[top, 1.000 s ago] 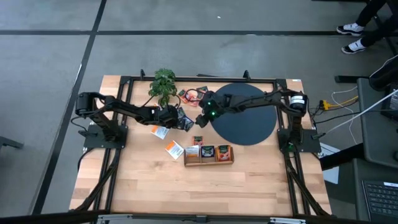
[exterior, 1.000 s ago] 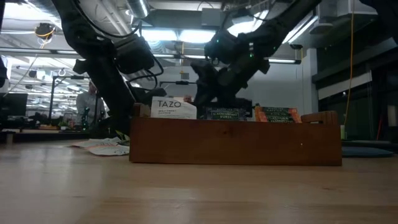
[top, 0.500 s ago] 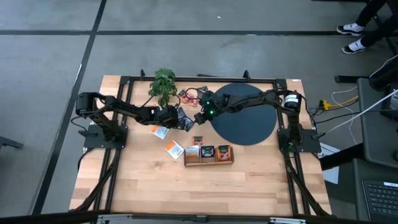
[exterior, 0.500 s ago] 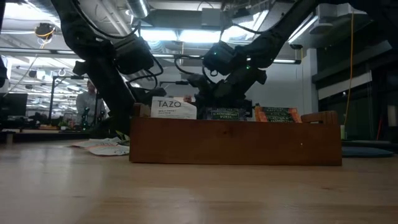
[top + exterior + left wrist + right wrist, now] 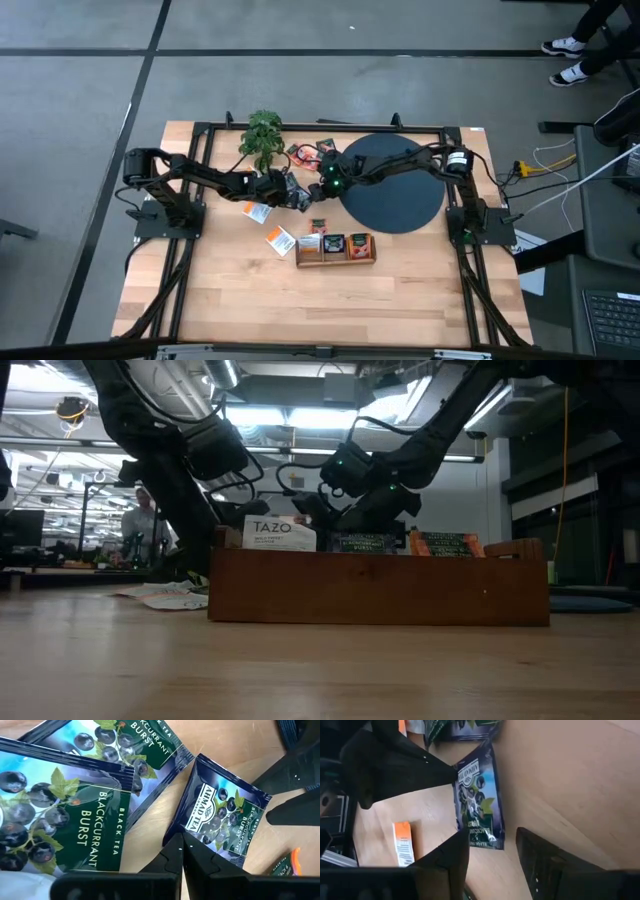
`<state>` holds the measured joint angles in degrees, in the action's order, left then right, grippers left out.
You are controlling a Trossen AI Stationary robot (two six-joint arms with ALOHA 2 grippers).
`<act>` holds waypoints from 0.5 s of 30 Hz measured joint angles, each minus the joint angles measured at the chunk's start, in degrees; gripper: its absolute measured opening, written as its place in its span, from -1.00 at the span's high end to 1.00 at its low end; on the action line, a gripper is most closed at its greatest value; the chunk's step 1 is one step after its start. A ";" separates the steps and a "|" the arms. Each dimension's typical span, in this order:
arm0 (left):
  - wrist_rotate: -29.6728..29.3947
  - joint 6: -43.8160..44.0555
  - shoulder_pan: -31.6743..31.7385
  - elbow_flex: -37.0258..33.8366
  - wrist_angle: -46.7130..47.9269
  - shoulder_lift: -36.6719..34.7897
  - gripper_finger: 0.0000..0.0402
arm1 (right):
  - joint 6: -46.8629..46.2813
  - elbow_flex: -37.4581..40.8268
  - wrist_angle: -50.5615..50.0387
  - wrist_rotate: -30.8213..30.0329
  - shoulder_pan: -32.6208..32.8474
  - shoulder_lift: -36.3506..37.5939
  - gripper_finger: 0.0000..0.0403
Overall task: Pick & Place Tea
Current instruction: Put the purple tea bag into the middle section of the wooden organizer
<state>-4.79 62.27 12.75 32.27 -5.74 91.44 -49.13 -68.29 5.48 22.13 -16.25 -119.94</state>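
A small dark tea packet (image 5: 220,815) with a blackcurrant print lies on the wood between both grippers and also shows in the right wrist view (image 5: 477,802). My left gripper (image 5: 297,197) is shut, with its tips (image 5: 182,842) on that packet's corner. My right gripper (image 5: 318,190) is open just beyond it, and the packet sits ahead of the gap between its fingers (image 5: 492,832). Two larger dark packets (image 5: 75,820) lie beside it. Several more tea packets (image 5: 308,153) are piled near the plant.
A wooden box (image 5: 335,249) holding three packets stands at the front, with white-orange packets (image 5: 280,241) loose to its left. The black disc (image 5: 395,190) lies under the right arm. A green plant (image 5: 262,135) stands at the back. A person (image 5: 140,525) shows far behind the table.
My right gripper has moved left and lower, closer to the left gripper and the dark packet. The left arm has not moved.
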 joint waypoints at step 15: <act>0.10 -0.03 0.00 0.00 -0.57 0.00 0.99 | 4.00 0.00 0.22 1.17 0.02 -0.07 0.96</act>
<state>-4.69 62.24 12.75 32.27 -6.31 91.44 -45.13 -68.29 5.71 23.30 -16.23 -120.01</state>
